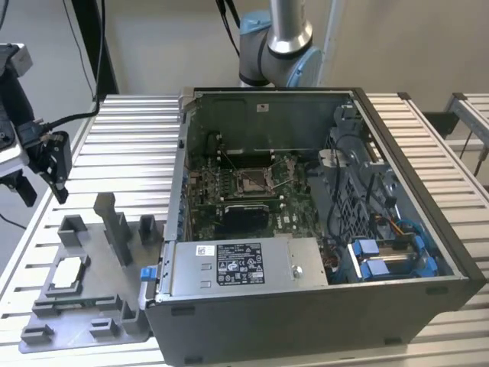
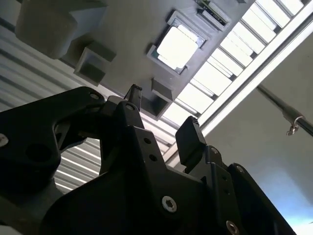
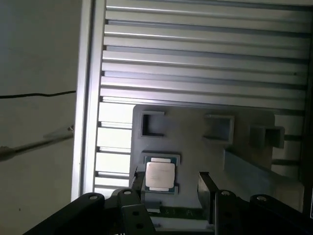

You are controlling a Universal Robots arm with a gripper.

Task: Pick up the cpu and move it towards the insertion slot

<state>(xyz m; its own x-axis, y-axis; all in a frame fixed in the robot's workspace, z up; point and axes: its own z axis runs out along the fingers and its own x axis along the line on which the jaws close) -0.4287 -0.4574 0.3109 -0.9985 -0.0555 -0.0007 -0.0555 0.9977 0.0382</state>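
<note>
The cpu (image 1: pixel 69 269) is a small silvery square lying flat in a recess of the grey plastic tray (image 1: pixel 114 310) at the exterior view's left. My gripper (image 1: pixel 56 183) hangs above the tray's far left end, clear of it. Both wrist views show the cpu (image 3: pixel 160 175) (image 2: pixel 177 46) below the black fingers (image 3: pixel 205 185), which stand apart with nothing between them. The gripper (image 3: pixel 171 188) is open. The insertion slot (image 1: pixel 252 182) is the square silver-framed socket on the green board inside the open computer case.
The open computer case (image 1: pixel 306 306) fills the middle and right of the slatted aluminium table (image 1: pixel 130 130). Raised grey blocks (image 1: pixel 116 222) stand on the tray. The arm's base (image 1: pixel 275 46) rises behind the case. A black block (image 1: pixel 244 218) sits just in front of the socket.
</note>
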